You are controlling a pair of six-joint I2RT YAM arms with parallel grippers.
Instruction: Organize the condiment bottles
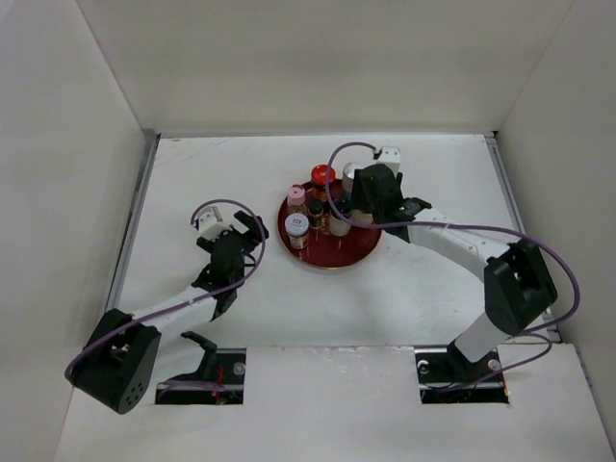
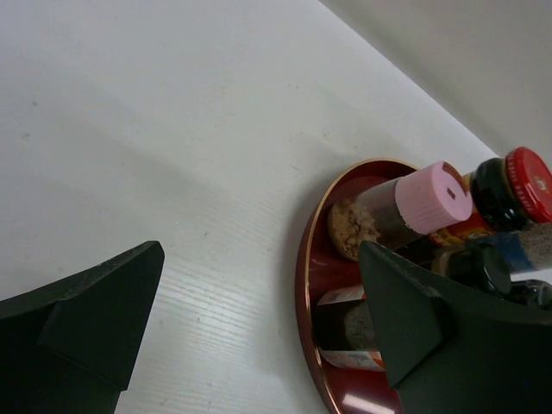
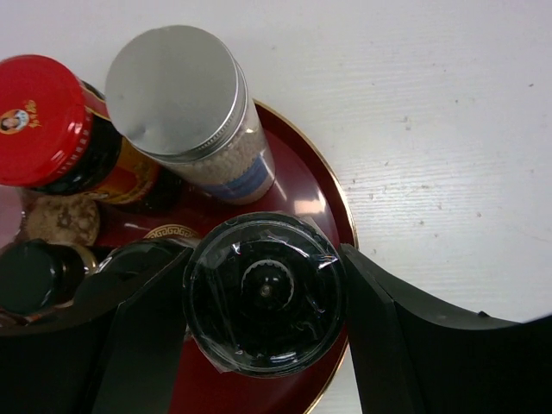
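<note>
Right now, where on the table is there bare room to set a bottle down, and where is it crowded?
Bare table lies left of the red tray, around the open left gripper, and in front of the tray between both arms. The tray's far side is crowded with bottles; the right gripper clamps a black-capped bottle there.

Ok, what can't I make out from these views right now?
- Top view: right arm covers some bottles on the tray; labels too small.
- Right wrist: black-capped jar body hidden under its cap, between the fingers.
- Left wrist: near finger blocks the lower bottles; tray cut off at bottom edge.
</note>
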